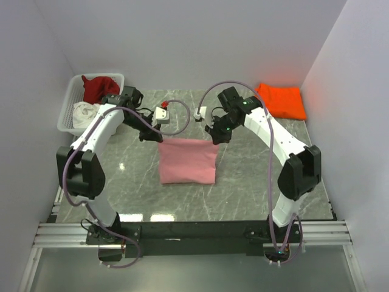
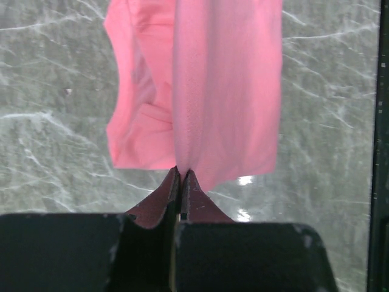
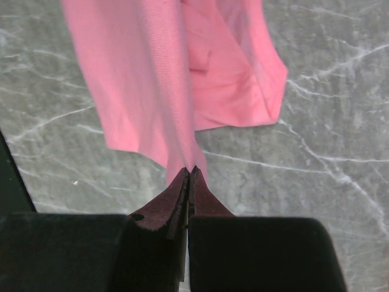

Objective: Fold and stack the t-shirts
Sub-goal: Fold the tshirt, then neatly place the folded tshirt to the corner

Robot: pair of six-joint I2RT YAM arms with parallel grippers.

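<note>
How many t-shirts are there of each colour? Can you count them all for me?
Pink t-shirt: 1
Orange t-shirt: 1
Dark red t-shirt: 1
White t-shirt: 1
Total: 4

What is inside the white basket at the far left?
A dark red t-shirt lies at the far end of the basket, a white t-shirt nearer. The left arm covers the basket's right edge; anything beneath the shirts is hidden.

One t-shirt (image 1: 187, 161) sits at the middle of the surface (image 1: 243, 188), its far corners in the left jaws and right jaws. At the far left stands a basket (image 1: 68, 112) holding two t-shirts (image 1: 100, 88). At the far right lies a folded t-shirt (image 1: 281, 100).
</note>
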